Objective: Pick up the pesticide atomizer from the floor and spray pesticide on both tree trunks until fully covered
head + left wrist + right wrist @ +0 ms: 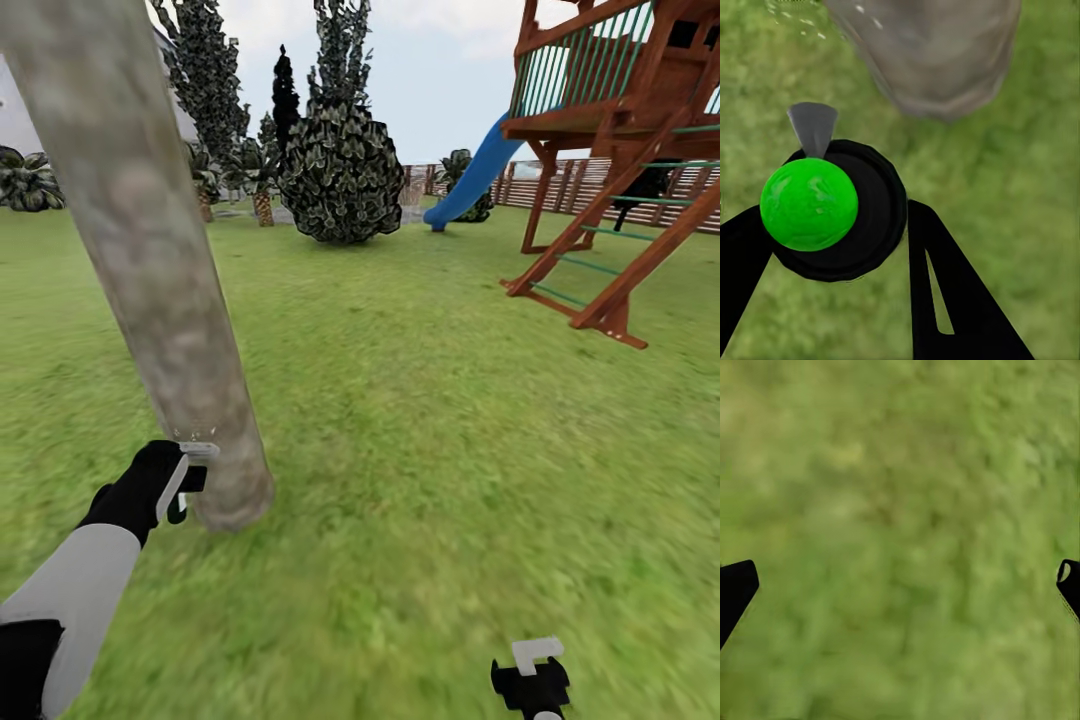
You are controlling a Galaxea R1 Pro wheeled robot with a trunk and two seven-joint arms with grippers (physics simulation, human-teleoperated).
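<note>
A thick pale tree trunk [150, 250] leans up from the lawn at the left. My left gripper [185, 480] sits right beside the trunk's base, shut on the pesticide atomizer [196, 466]. In the left wrist view the atomizer [840, 214] is a round black body with a bright green ball on top. Its grey nozzle points toward the trunk [937, 52]. My left gripper [832, 225] has a black finger on each side of it. A few whitish specks of pesticide [810, 22] float near the trunk. My right gripper [530, 680] hangs open over grass, and in its wrist view the gripper [900, 585] holds nothing.
A wooden play structure [620, 150] with a blue slide [475, 175] stands at the right. A dark round bush [340, 175] and thin dark trees are at the back centre. A slatted fence [590, 185] runs behind. Green lawn [420, 420] spreads between them.
</note>
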